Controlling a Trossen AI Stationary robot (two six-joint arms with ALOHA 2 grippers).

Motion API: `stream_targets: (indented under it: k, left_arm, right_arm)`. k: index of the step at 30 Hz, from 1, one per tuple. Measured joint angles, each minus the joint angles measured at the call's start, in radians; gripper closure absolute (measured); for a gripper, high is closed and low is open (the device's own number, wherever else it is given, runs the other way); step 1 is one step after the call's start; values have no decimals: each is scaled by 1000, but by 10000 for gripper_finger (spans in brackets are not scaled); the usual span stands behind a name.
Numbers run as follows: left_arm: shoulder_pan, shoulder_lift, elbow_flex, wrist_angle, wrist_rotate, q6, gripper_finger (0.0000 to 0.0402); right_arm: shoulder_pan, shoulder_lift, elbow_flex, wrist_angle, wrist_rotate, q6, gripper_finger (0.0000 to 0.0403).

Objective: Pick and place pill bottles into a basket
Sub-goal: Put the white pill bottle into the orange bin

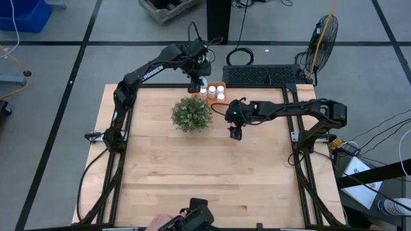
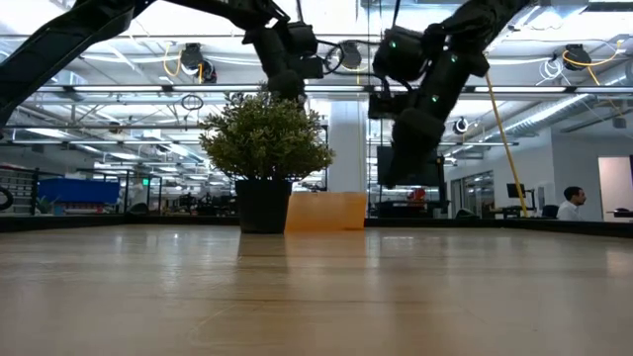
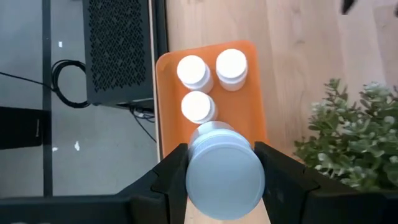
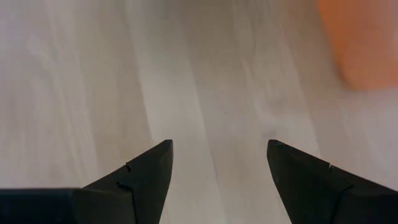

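The orange basket (image 3: 252, 102) sits near the table's far edge, just beyond the potted plant (image 1: 191, 113). Four white pill bottles (image 3: 193, 71) (image 3: 231, 65) (image 3: 198, 107) stand upright in it. My left gripper (image 3: 224, 177) hangs above the basket's nearer end, shut on another white pill bottle (image 3: 224, 171). To the right of the plant, my right gripper (image 4: 217, 158) hovers open over bare wood, nothing between its fingers. The low view shows the basket (image 2: 326, 211) behind the plant pot. My left gripper pinches the pill bottle between its two fingers, one on each side of the bottle's round wall (image 3: 254, 163). The fingers (image 3: 171, 177) come slanting down from above. The bottle is lifted clear above the basket, one round end toward the wrist camera.
A black mesh-topped device (image 1: 260, 76) and cables lie just past the far edge behind the basket, and a fan (image 1: 321, 38) stands at the far right. The plant (image 3: 348, 143) is close beside the basket. Bare wooden tabletop (image 1: 205, 173) covers the near half.
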Motion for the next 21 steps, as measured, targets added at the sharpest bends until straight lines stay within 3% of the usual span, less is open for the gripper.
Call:
stream_targets:
  k: [9,21]
  left_arm:
    - [-1,0,0,-20,59,10,242]
    - [-27,16,0,-23,84,29,242]
  right_arm:
    - [-51,0,-121,74,-2,9,152]
    - [-54,-67,-124,137,-5,-20,152]
